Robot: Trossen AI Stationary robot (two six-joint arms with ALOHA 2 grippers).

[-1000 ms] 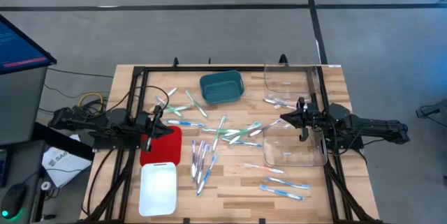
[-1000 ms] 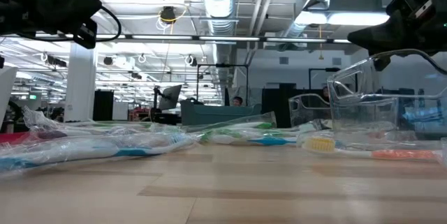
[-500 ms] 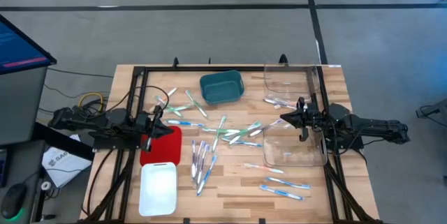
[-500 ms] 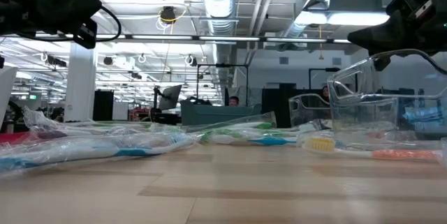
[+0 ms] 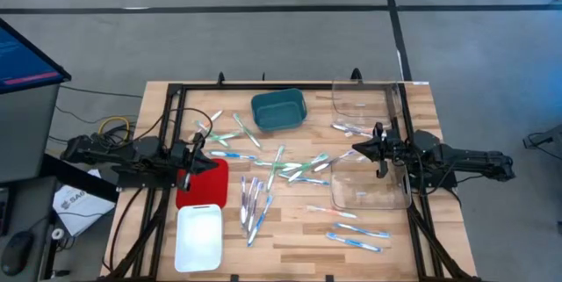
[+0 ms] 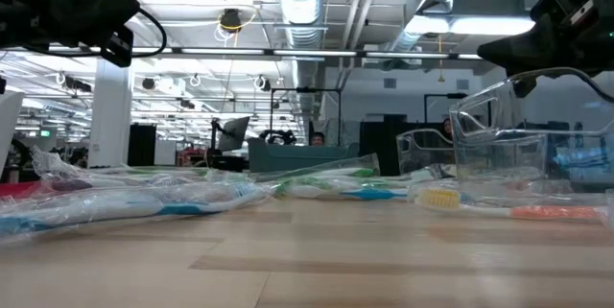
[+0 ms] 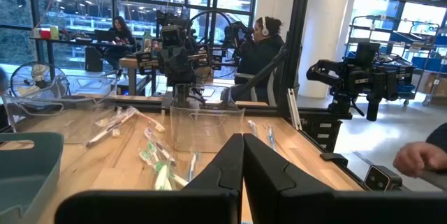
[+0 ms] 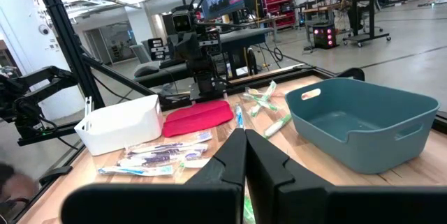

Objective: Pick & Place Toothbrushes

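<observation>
Wooden surface (image 5: pixel 421 106), toothbrushes (image 5: pixel 290 169) scattered across middle, none held. Left hand (image 5: pixel 198 144) closed, empty, above red cloth (image 5: pixel 213 177) near left edge. Right hand (image 5: pixel 358 151) closed, empty, over clear bin (image 5: pixel 369 196) near right edge.

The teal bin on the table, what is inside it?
The teal bin looks empty: the right wrist view shows its bare floor and walls. Only the corner behind its near wall is hidden. The toothbrushes lie outside it.
</observation>
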